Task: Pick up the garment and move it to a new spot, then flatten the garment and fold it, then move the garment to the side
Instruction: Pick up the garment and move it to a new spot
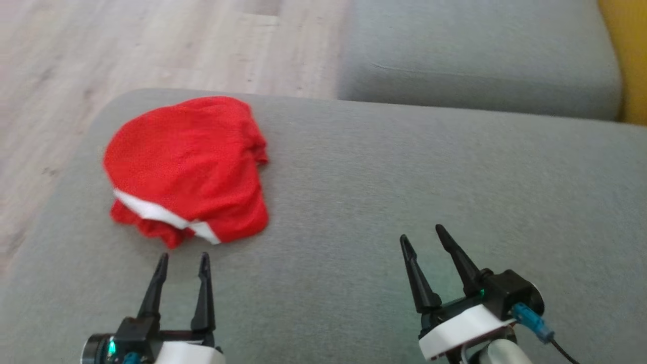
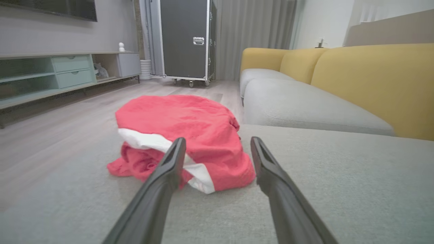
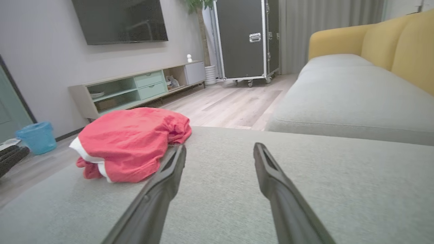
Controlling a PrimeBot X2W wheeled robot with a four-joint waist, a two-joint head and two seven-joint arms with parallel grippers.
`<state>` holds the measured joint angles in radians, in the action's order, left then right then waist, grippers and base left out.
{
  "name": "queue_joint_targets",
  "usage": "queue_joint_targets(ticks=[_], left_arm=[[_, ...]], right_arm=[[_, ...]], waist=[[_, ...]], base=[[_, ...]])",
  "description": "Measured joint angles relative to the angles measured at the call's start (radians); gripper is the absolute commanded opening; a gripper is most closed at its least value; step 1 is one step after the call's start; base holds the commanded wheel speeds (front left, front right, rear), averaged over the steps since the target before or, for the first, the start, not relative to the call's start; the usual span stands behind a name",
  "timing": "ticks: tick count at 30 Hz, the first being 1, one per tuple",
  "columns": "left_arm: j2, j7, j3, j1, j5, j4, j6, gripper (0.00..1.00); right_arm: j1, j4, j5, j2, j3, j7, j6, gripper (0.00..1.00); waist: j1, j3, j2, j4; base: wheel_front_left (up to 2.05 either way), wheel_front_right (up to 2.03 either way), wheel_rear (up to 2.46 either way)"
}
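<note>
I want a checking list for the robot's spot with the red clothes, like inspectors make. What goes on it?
Surface: grey cushion, flat fabric.
Job's things: red garment with a white band, crumpled in a heap on the cushion's left part.
Clutter: nothing seen.
Grippers: left gripper open, close to the garment, not gripping it; right gripper open, apart from it.
Cables: blue plug and dark cable at the right wrist.
Surroundings: wooden floor, yellow-backed sofa, wall TV, black wheeled case, blue bin.

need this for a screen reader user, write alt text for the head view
A crumpled red garment with a white band lies untouched on the left part of a grey cushion. The left gripper, fingers apart, sits just short of it; the right gripper, also open, is over bare cushion.
</note>
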<state>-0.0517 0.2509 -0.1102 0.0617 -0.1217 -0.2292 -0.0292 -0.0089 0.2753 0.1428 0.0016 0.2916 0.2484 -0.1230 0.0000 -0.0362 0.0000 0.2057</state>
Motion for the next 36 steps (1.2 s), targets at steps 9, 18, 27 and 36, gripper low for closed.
queue_joint_targets(ticks=[9, 18, 27, 36], left_arm=[[0.000, 0.000, 0.033, 0.016, 0.019, 0.004, 0.002, 1.00], [-0.001, 0.000, 0.078, 0.051, 0.035, 0.014, -0.005, 1.00], [-0.009, 0.000, 0.125, 0.041, 0.035, 0.019, -0.020, 1.00], [-0.181, -0.044, 0.136, -0.307, 0.022, -0.137, -0.087, 1.00]], right_arm=[[0.008, 0.001, 0.028, 0.000, 0.044, 0.000, 0.000, 1.00], [0.023, 0.002, 0.051, 0.000, 0.082, 0.000, 0.000, 1.00], [0.022, 0.003, 0.048, 0.000, 0.092, 0.000, 0.000, 1.00], [-0.043, -0.005, -0.037, 0.000, 0.040, 0.000, 0.000, 1.00]], waist=[[0.0000, -0.023, 0.0000, 0.121], [-0.0001, -0.051, 0.0000, 0.208], [-0.0001, -0.028, 0.0000, 0.190], [0.0002, 0.102, 0.0000, 0.140]], base=[[0.00, 0.00, 0.00], [0.00, 0.00, 0.00], [0.00, 0.00, 0.00], [0.00, 0.00, 0.00]])
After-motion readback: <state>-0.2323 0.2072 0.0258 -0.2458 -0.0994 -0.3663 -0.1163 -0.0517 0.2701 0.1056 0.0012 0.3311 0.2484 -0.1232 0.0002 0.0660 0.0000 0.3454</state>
